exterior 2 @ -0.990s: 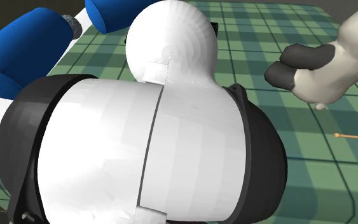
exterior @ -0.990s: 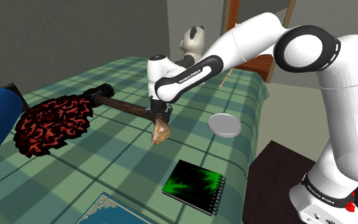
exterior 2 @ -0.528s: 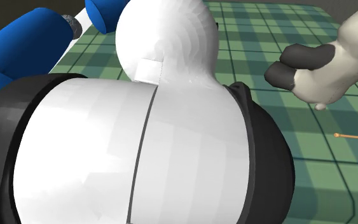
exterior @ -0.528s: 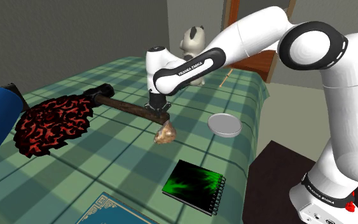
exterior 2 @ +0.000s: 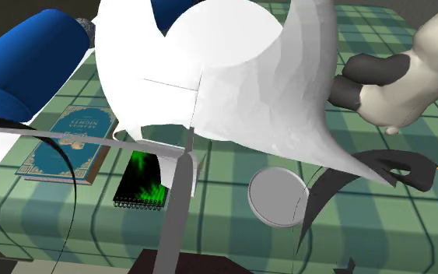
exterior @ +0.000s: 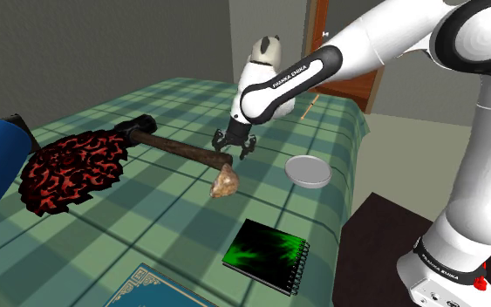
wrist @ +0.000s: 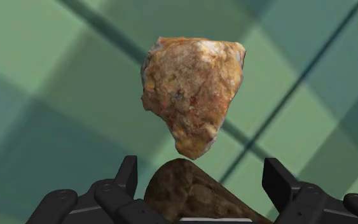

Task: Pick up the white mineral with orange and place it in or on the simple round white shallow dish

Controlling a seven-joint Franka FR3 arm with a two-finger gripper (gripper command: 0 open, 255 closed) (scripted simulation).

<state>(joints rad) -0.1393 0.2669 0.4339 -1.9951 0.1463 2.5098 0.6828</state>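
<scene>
1. On the green plaid cloth [exterior: 147,201] covering the table, the rough tan-and-orange lump of mineral with pale patches [exterior: 224,181] lies free. It is just beside the end of the brown handle of a dark-headed hammer [exterior: 178,146].
2. The all-black two-finger gripper [exterior: 235,148] hangs just above that handle end and the mineral, its fingers spread apart and clasping nothing.
3. The wrist view shows the mineral [wrist: 193,89] beyond the tips of the gripper [wrist: 199,167], touched by neither of the fingers [wrist: 126,175]. The hammer's rounded handle end [wrist: 190,194] shows between them.
4. The simple round shallow dish, pale grey-white [exterior: 309,170], rests on the cloth to the shoulder view's right of the mineral, apart from it.
5. The second exterior view has the arm's white shell close to the camera. Below it, the dish [exterior 2: 275,196] lies near a black spiral notebook with a green pattern [exterior 2: 141,180], and a blue hardback book [exterior 2: 69,144] lies just beside the notebook.
6. A flat red-and-black coral-like piece [exterior: 69,170] lies by the hammer's head, well apart from the mineral.
7. A black-and-white panda toy [exterior: 263,54] stands at the cloth's far end, behind the arm.
</scene>
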